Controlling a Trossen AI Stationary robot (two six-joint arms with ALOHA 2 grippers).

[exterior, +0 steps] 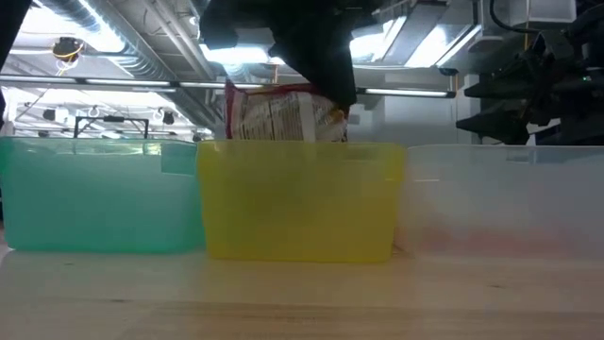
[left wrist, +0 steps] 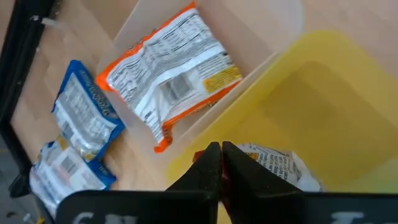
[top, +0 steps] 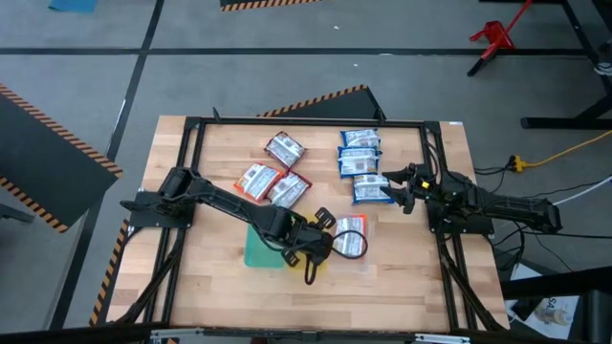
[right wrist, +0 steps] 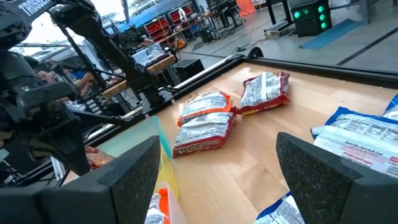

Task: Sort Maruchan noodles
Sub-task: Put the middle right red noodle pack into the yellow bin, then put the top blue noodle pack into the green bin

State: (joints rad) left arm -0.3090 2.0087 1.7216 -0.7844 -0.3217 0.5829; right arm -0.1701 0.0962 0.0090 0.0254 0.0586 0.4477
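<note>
My left gripper [top: 311, 247] hovers over the yellow tray [left wrist: 329, 93], shut on a dark red-and-white noodle packet [exterior: 283, 113]. An orange-and-white packet [left wrist: 168, 74] lies flat in the clear tray [left wrist: 273, 25]. Three blue packets [top: 360, 161] lie on the table's far right part, and three red or orange packets [top: 273, 177] lie far of the green tray [top: 256, 250]. My right gripper [top: 400, 188] waits open beside the nearest blue packet [top: 371, 188], touching nothing. My left gripper [left wrist: 221, 168] pinches the packet by its upper edge [left wrist: 249, 155] between the two shut fingers, coming from above and pointing down. The packet hangs below the fingers, lifted clear, with its lower end at the level of the yellow tray's rim [exterior: 297, 146].
The green tray [exterior: 94, 194], yellow tray and clear tray [exterior: 510, 198] stand side by side near the table's middle. A black frame [top: 306, 121] runs along the table's edges. Bare wood lies along the near edge [top: 287, 296].
</note>
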